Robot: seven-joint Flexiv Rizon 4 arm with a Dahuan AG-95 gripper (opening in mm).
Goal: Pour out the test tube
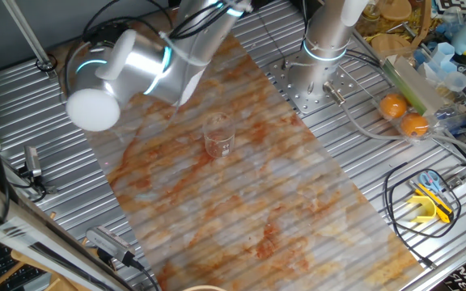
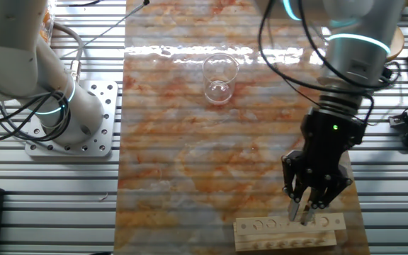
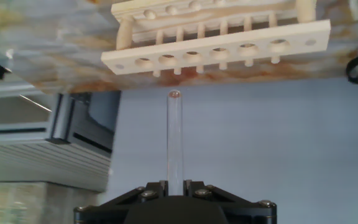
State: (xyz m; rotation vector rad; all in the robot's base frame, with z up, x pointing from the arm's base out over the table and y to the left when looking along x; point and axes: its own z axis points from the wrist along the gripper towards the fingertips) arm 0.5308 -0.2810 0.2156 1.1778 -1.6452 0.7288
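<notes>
Gripping the test tube near one end, the gripper has both fingers closed on the glass; rest of tube sticks straight out past the fingertips w/ rounded tip toward the wooden rack, tip just short of it, not touching. From the other fixed view, gripper hangs right over the rack at the marbled mat's near edge. Glass beaker stands upright, well apart, mid-mat.

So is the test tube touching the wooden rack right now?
Apart. In the hand view, the test tube, held in the gripper, ends short of the wooden rack, with plain background visible between the tube's tip and the rack.
</notes>
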